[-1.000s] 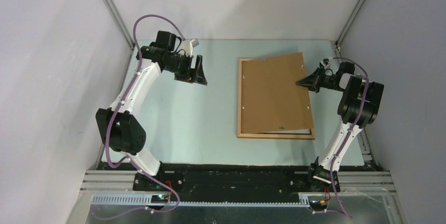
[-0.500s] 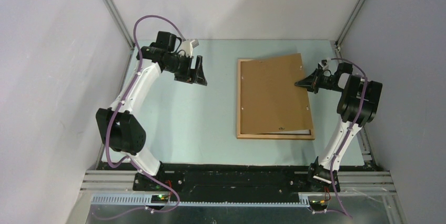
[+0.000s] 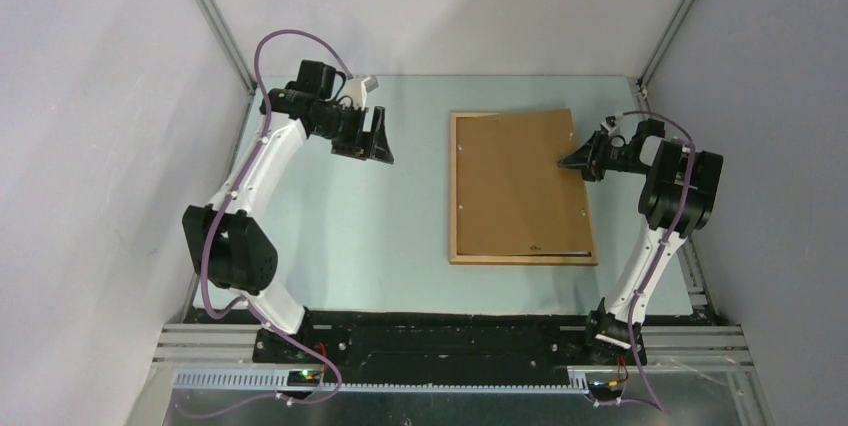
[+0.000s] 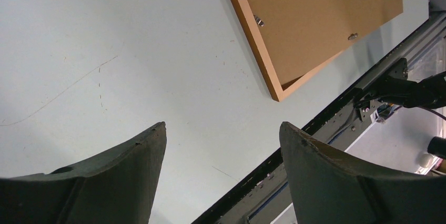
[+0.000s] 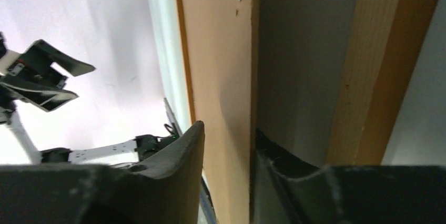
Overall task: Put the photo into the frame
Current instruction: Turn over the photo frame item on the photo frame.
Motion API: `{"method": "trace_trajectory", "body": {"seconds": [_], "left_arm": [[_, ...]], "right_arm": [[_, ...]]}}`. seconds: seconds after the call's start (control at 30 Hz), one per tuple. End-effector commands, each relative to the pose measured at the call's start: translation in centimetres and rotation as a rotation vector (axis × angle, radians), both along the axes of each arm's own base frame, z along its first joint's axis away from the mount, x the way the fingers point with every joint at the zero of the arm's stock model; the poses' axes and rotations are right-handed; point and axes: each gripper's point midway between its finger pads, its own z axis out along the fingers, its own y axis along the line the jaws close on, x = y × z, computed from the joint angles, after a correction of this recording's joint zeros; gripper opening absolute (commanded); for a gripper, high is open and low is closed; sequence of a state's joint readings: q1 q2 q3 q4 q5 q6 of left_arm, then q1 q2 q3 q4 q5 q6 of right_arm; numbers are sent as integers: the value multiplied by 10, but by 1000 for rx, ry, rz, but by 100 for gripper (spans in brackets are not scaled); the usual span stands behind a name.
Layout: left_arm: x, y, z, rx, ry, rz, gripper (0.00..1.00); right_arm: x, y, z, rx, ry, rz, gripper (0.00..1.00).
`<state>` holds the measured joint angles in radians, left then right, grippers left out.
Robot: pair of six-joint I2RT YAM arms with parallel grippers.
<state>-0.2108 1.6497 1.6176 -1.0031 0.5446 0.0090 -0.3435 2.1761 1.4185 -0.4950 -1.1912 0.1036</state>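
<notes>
- The table (image 3: 330, 226), pale blue-green, carries the frame (image 3: 453, 186), which lies flat right of centre. The brown backing board (image 3: 515, 186) sits in it a touch askew, its right side still raised, and covers nearly all of the opening from above, so the photo cannot be seen.
- The left arm reaches in from the left with its elbow bent. The left gripper (image 3: 378, 138) is over bare table, well apart from the frame, with its fingers (image 4: 142, 150) spread wide and nothing between them.
- The right arm stands folded at the table's right side, and the right gripper (image 3: 570, 159) points left at the board's right edge.
- Only the right wrist view shows its fingers (image 5: 179, 155), a little apart on either side of that edge; whether they pinch it I cannot tell.
- Only the left wrist view shows a dark gap between board and frame at the frame's near left corner, and two metal clips (image 4: 258, 20) on the board.
- A small dark mark (image 3: 535, 244) by the board's near edge is too small to read.
</notes>
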Motion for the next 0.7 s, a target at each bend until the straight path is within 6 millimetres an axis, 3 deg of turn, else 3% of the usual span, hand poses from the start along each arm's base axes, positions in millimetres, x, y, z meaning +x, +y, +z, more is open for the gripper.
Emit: {"method": "trace_trajectory", "body": {"seconds": [0.0, 0.2, 0.37, 0.67], "left_arm": [[4, 2, 9, -2, -55, -13, 83], [3, 2, 8, -1, -54, -14, 83], [5, 4, 3, 11, -43, -6, 83], [14, 8, -13, 49, -11, 19, 84]], "right_arm": [[6, -1, 6, -136, -53, 22, 46], [8, -2, 5, -275, -74, 32, 82], [12, -2, 6, -416, -97, 43, 90], [13, -4, 17, -626, -112, 58, 94]]}}
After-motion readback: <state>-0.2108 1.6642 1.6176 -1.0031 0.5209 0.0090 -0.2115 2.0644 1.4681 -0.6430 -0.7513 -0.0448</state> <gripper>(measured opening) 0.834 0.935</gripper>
